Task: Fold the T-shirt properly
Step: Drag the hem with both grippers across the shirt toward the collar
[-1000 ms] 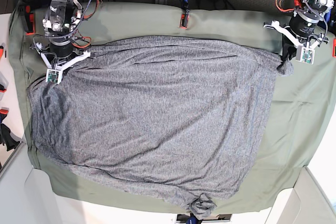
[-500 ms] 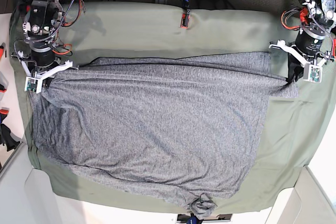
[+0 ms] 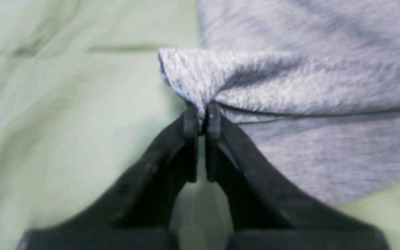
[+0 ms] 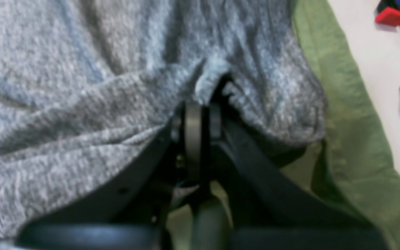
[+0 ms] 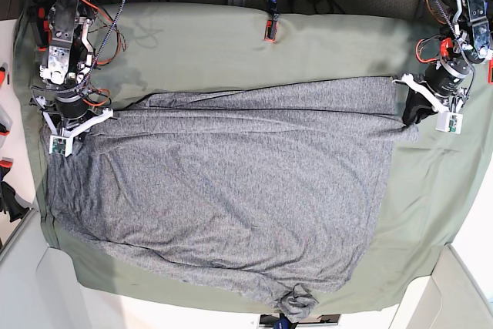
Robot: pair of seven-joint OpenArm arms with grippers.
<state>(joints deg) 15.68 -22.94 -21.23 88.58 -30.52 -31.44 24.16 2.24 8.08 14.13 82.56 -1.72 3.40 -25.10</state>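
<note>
The heather-grey T-shirt [image 5: 231, 182] lies spread over the sage-green table cloth [image 5: 231, 44], and its far edge is folded into a narrow band. At the far right corner my left gripper [image 5: 412, 113] pinches the fabric. In the left wrist view its fingertips [image 3: 200, 114] stand almost together on a folded corner of the T-shirt [image 3: 290, 86]. My right gripper [image 5: 77, 121] holds the far left corner. In the right wrist view that gripper [image 4: 201, 107] is shut, with T-shirt fabric [image 4: 64, 104] bunched between its fingers. A bunched end [image 5: 296, 302] of the shirt lies at the near edge.
A red clamp [image 5: 269, 31] pins the cloth at the far edge, and a dark clip [image 5: 281, 320] sits at the near edge. Red clips [image 4: 389, 15] lie on the white surface beyond the cloth's left side. Cables and arm bases crowd both far corners.
Both grippers have dragged the shirt's far edge toward the front, first outward and then slightly back in. The far edge now lies lower and is folded over. The left gripper's fingers have eased slightly.
</note>
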